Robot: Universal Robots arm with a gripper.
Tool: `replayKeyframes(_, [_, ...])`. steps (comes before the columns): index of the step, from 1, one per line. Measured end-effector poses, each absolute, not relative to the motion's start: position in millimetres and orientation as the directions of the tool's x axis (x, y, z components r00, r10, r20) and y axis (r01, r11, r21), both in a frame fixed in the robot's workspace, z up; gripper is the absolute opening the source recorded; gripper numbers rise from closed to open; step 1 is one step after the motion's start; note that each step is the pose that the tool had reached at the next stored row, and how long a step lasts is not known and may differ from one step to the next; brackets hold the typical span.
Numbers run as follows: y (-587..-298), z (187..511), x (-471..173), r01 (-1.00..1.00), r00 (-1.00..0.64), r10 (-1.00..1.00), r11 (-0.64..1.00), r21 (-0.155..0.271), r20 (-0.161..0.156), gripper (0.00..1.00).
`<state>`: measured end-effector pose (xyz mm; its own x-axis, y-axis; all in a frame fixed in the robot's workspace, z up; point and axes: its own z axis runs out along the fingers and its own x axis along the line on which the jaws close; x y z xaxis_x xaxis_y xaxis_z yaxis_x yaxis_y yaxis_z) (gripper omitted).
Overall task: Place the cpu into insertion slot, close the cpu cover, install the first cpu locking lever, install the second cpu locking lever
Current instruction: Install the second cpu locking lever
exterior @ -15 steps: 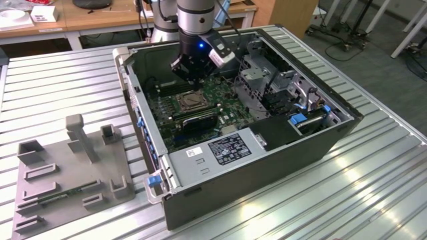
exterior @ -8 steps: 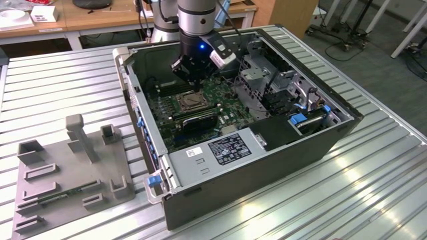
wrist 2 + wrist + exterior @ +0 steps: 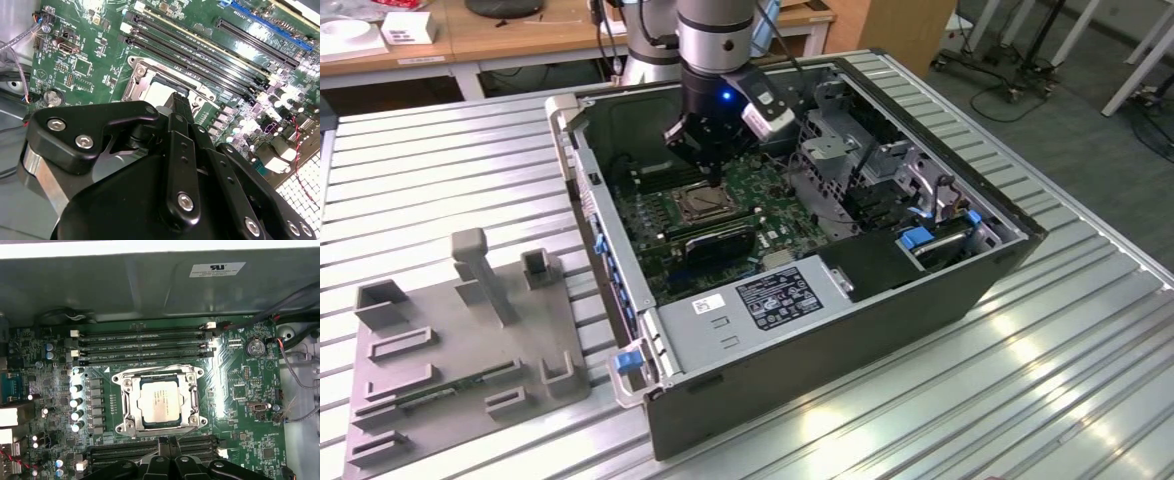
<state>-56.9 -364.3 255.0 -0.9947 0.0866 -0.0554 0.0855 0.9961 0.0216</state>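
Slatted metal bench with an open computer case (image 3: 961,290), arm reaching inside
Gripper (image 3: 169,442), fingertips pressed together and holding nothing, hovers just beside the insertion slot (image 3: 197,417); the cpu (image 3: 159,402) sits inside, cpu cover (image 3: 192,399) down. Lever work wants a low, steady push. First wrist view bares the whole socket; second wrist view half-hides it

labels: white sticker (image 3: 217,269) on case wall | power supply label (image 3: 775,296) | print unreadable
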Motion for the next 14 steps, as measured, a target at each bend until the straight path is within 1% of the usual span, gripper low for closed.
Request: replayKeyframes(14, [-371.3,255.0,-56.8,0.085,-0.995,0.087,0.996,0.022,-0.055,0.11])
